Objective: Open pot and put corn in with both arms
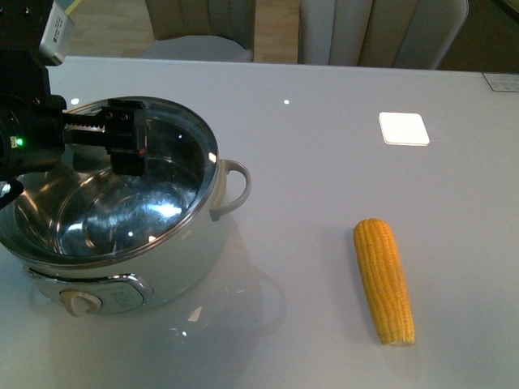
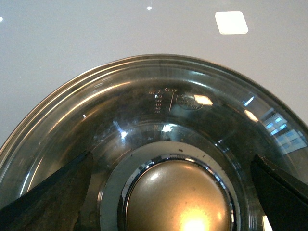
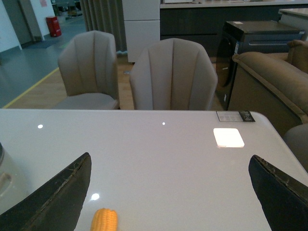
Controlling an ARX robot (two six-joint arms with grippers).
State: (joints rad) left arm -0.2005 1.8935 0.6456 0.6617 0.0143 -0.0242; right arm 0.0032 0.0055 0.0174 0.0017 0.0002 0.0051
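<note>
The left gripper (image 2: 171, 159) hangs over the pot (image 1: 195, 243), jaws spread wide either side of the chrome knob (image 2: 178, 199) of the lid (image 2: 144, 106), not yet closed on it. Well to the right the corn (image 1: 383, 279) lies lengthwise away from the robot, nearer the right gripper (image 3: 169, 159), whose jaws stand apart, empty.

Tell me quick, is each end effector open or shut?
Left end effector: open, straddling the lid knob.
Right end effector: open, holding nothing.
</note>
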